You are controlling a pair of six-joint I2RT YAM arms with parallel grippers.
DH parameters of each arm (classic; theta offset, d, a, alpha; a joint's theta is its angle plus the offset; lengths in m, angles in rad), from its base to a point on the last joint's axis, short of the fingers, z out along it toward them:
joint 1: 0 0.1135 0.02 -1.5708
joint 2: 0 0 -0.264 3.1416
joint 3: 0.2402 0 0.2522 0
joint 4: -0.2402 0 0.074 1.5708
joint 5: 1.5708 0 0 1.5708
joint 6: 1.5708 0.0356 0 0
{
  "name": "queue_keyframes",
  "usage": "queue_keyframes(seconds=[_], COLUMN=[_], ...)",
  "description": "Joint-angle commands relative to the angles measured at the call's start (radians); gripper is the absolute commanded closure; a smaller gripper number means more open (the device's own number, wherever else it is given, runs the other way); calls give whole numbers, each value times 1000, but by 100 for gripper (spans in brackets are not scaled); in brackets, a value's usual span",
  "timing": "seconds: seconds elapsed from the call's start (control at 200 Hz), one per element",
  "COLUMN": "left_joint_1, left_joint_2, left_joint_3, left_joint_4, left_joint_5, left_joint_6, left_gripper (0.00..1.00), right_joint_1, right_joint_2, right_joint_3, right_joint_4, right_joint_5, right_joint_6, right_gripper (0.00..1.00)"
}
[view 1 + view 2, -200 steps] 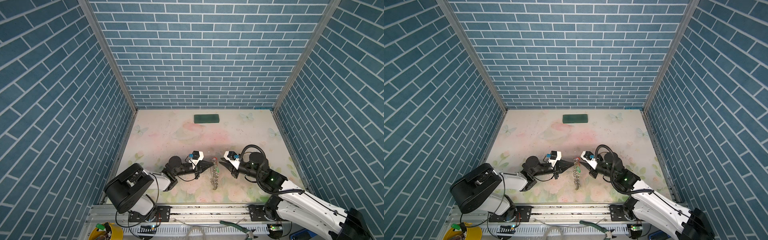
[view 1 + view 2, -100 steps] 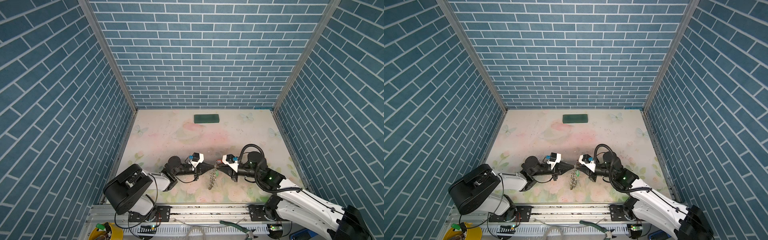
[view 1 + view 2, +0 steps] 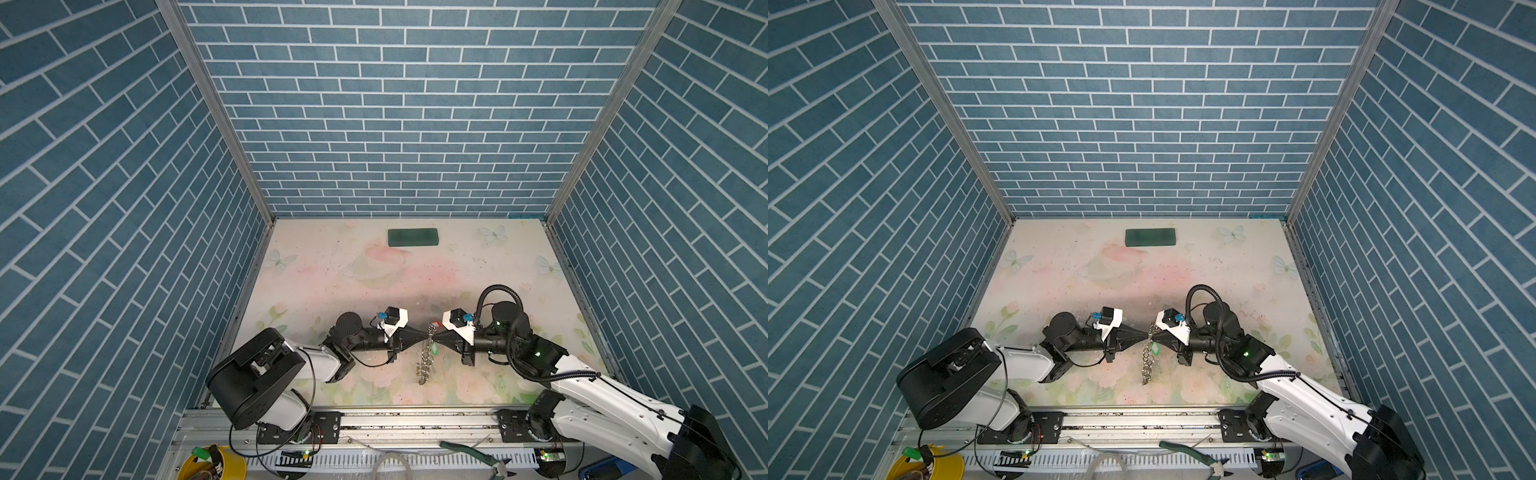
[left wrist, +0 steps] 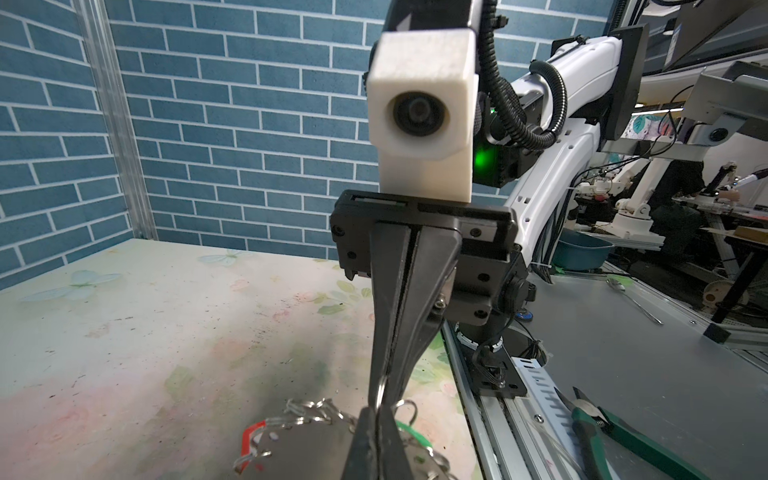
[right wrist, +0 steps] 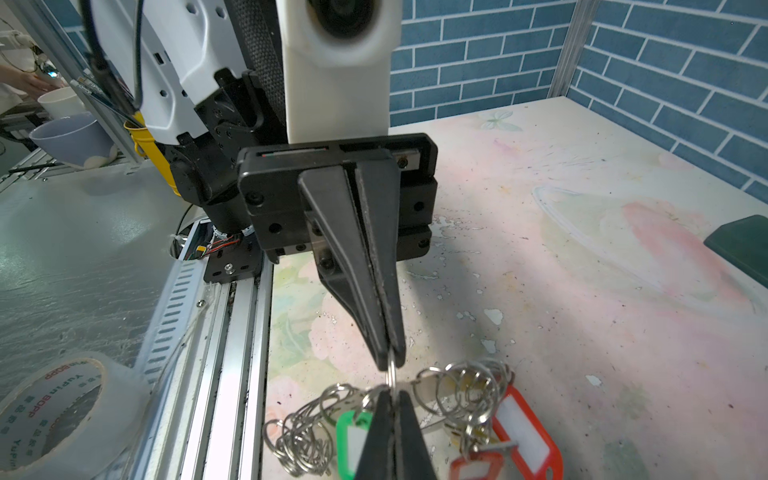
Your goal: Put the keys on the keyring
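In both top views my two grippers meet tip to tip low over the front of the table. The left gripper [image 3: 424,334] [image 3: 1144,333] is shut on one small silver split ring of the keyring [image 3: 424,365] [image 3: 1146,365]. The right gripper [image 3: 434,335] [image 3: 1153,335] is shut on that same ring from the opposite side. The keyring's fringe of rings dangles below them toward the table. Keys with a green tag [image 5: 351,440] and red tags [image 5: 523,432] hang among the rings. In the left wrist view the pinched ring [image 4: 380,392] stands between both pairs of tips, above the keyring's flat grey hoop [image 4: 307,449].
A dark green block [image 3: 413,238] [image 3: 1150,238] lies near the back wall. Green-handled pliers [image 3: 478,455] lie on the front rail, and a yellow cup [image 3: 212,461] stands at the front left. A tape roll [image 5: 54,411] sits off the table. Brick walls enclose three sides.
The right gripper has moved left to the left gripper's tips and closed on the split ring. The left gripper has kept its hold on the keyring, which swung slightly.
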Motion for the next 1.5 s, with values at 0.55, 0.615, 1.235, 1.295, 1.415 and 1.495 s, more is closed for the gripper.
queue_keyframes(seconds=[0.55,0.615,1.235,1.295,1.415,1.495], left_joint_1=[0,0,0,0,0,-1], left_joint_2=[-212,-203,-139,-134,-124,-119], left_joint_3=[75,77,78,81,88,89], left_joint_4=[-500,-487,-347,-348,-346,-343], left_joint_5=[-86,-73,16,18,23,22], left_joint_6=[206,192,112,108,99,93], left_gripper=[65,67,86,91,96,100], right_joint_1=[99,105,122,122,122,122], right_joint_2=[328,339,381,380,374,367], right_joint_3=[624,641,677,673,661,650], right_joint_4=[-861,-861,-812,-809,-792,-777], right_joint_5=[263,261,189,188,191,208], right_joint_6=[-219,-239,-300,-302,-301,-300], right_gripper=[100,100,100,100,100,100])
